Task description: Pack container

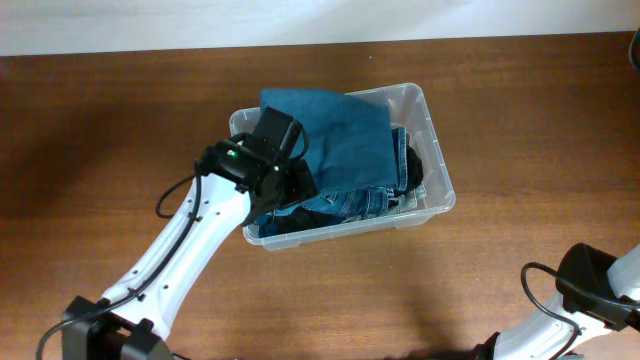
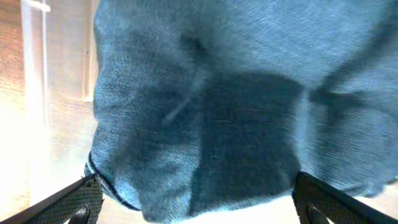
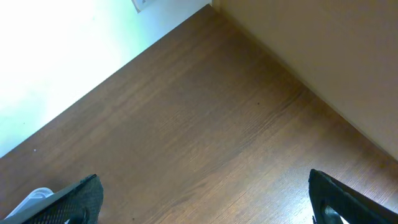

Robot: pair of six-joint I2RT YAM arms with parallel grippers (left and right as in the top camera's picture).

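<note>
- Denim clothes (image 2: pixel 205 93) lie just under the left jaws, which are spread wide and grip nothing; the clear container (image 1: pixel 412 105) holds them.
- Right jaws are also spread and unladen, over bare table (image 3: pixel 205 124), well apart from the container.
- Likely step: settling the load. The next move calls for pressing the raised denim down.

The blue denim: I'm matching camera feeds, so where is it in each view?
Overhead: blue denim, centre, heaped in the container.
Left wrist: fills nearly the whole frame.
Right wrist: not in it, only table.
Shared landmark: the container's clear wall, at the left wrist view's left edge.
</note>
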